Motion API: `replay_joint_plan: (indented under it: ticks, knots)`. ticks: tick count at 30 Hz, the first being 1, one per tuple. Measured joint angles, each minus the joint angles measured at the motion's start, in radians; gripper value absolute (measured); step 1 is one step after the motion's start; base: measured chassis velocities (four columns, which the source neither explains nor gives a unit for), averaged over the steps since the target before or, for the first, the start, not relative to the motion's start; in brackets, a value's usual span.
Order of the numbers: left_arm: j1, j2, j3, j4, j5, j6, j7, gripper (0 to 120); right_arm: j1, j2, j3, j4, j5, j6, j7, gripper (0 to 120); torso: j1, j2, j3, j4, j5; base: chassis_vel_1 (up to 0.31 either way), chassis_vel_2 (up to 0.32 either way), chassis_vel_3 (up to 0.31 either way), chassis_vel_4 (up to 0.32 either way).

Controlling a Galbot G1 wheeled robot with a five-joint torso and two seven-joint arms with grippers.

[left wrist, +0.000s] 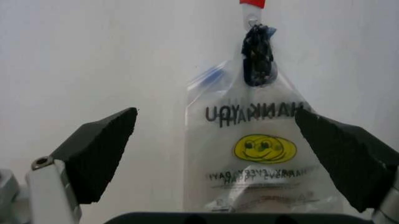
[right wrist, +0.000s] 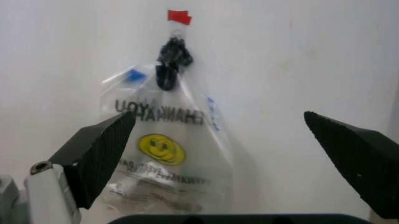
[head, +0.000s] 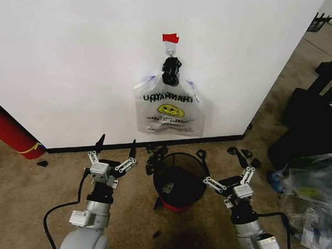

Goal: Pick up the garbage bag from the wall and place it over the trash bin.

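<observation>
- One bag (head: 169,108) hangs on the wall (head: 69,62), printed with a smiley face.
- One strip of red tape (head: 170,38) above it.
- One trash bin (head: 179,182) on the floor.
- Two grippers: left gripper (head: 116,147), right gripper (head: 217,161), both spread wide.
- One red cylinder (head: 9,134) at the wall's left end.
- One heap of clear plastic (head: 312,192).

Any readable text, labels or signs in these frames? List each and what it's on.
"THANK YOU", seen reversed through the plastic, above a yellow smiley: on the bag hanging on the wall.
Smaller lines under the smiley: too blurred to read.
Red tape above the hook: no text.
</observation>
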Motion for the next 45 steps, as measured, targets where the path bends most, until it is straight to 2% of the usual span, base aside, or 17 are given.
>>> replay_joint_plan:
  ticks: [14, 26, 36, 45]
  knots:
    - [-0.001, -0.014, 0.023, -0.003, 0.028, -0.001, 0.000, 100, -0.007, -0.007, 0.013, 0.003, -0.005, 0.021, 0.026, 100, 0.000, 0.000, 0.000, -0.0001, -0.0001, 0.000, 0.000, 0.000, 0.000]
    - [-0.015, -0.003, 0.016, 0.019, 0.026, -0.004, 0.001, 100, 0.090, 0.010, -0.018, -0.049, -0.009, -0.013, 0.023, 100, 0.000, 0.000, 0.000, 0.0000, -0.0001, 0.000, 0.000, 0.000, 0.000]
    - [-0.051, 0.005, 0.014, 0.054, 0.016, 0.000, 0.001, 100, 0.107, 0.011, -0.026, -0.063, -0.017, -0.024, 0.017, 100, 0.000, 0.000, 0.000, 0.0000, -0.0001, 0.000, 0.000, 0.000, 0.000]
    - [-0.081, 0.012, 0.032, 0.073, -0.007, 0.014, 0.001, 100, 0.079, 0.030, 0.000, -0.052, -0.031, -0.021, -0.059, 100, 0.000, 0.000, 0.000, -0.0001, -0.0001, 0.000, 0.000, 0.000, 0.000]
